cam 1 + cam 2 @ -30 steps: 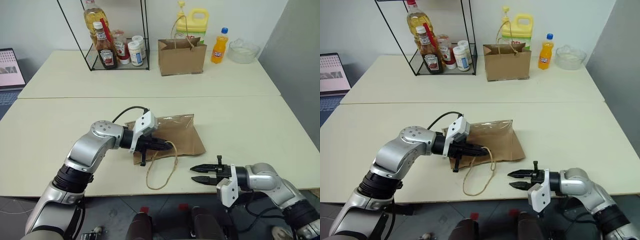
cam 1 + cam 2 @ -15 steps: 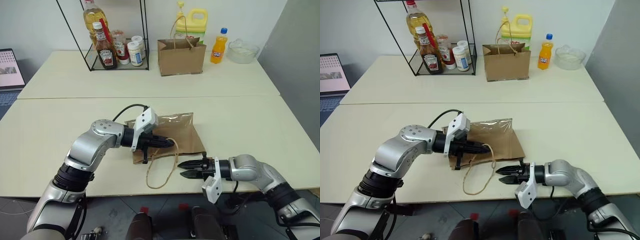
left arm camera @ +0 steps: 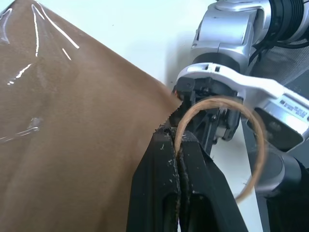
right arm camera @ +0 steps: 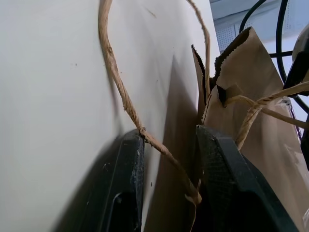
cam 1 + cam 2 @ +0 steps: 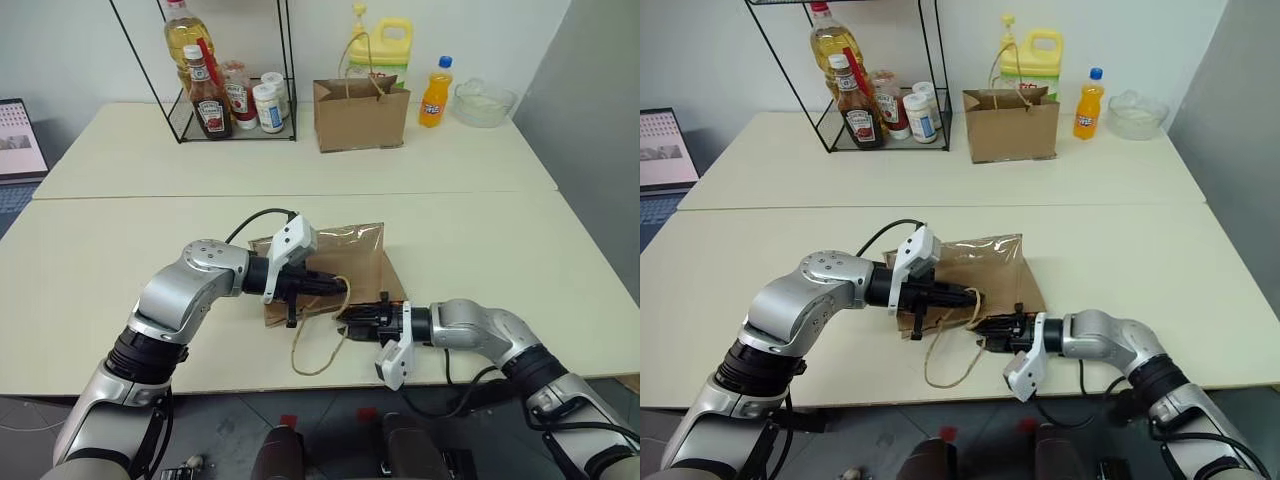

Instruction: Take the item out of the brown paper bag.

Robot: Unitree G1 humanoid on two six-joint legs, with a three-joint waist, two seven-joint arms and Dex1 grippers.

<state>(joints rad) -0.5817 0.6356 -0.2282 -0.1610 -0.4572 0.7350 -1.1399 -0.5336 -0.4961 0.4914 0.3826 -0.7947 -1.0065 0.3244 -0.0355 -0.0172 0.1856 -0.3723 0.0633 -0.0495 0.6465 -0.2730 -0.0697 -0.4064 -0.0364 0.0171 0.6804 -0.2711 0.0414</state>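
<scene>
Left gripper (image 3: 179, 159) has its two black fingers pressed together, pinching the upper handle of the creased plain brown kraft paper bag (image 5: 345, 262) at its mouth, its thin tan loop arching over the fingertips; right gripper (image 5: 992, 329) has its fingers spread partway, holding nothing, tips right at the mouth, with a strand of the lower tan loop handle (image 4: 126, 104) running between them.

How I'd do it well: I hold the upper handle lifted clear of the pale table (image 5: 480, 250) and close the right fingers on the lower handle strand between them; I go slow, since the paper can buckle.

Bag lies flat; long axis runs from its far closed end to the mouth on my near side; mouth points toward the near table edge and my right gripper. The small cola bottle is hidden; presumably inside, orientation unknown.
</scene>
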